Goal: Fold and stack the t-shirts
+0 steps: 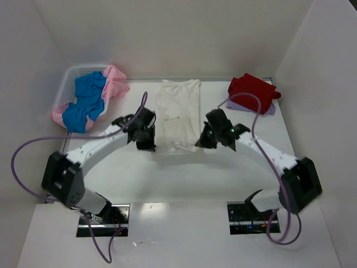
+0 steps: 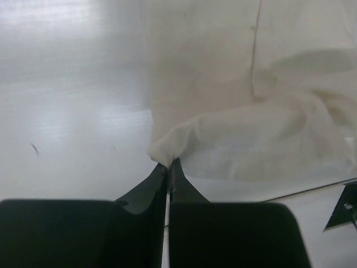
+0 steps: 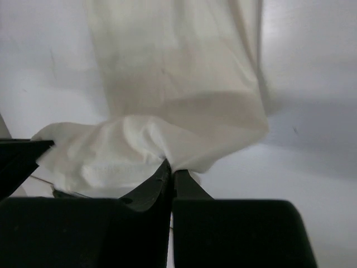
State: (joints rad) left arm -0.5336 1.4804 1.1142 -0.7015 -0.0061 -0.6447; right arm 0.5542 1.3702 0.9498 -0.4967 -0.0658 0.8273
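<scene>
Top view: cream-white t-shirt (image 1: 177, 109) lies at centre, seemingly folded lengthwise; red t-shirt (image 1: 251, 90) stacked on lavender t-shirt (image 1: 270, 110) at 1 o'clock; blue t-shirt (image 1: 86, 100) and pink t-shirt (image 1: 114, 84) wait in the basket (image 1: 70, 78) at 10 o'clock

Left wrist: left gripper (image 2: 168, 166), jaws pressed together, pinches the cream shirt's near hem corner

Right wrist: right gripper (image 3: 170, 167) pinches the other corner likewise

No writing legible

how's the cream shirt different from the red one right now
The cream-white t-shirt lies stretched out long in the middle; the red t-shirt sits folded at the far right. The cream one's near edge is pinched by the left gripper and right gripper; the red one is untouched, resting on a lavender t-shirt. Both are plain-coloured.
</scene>
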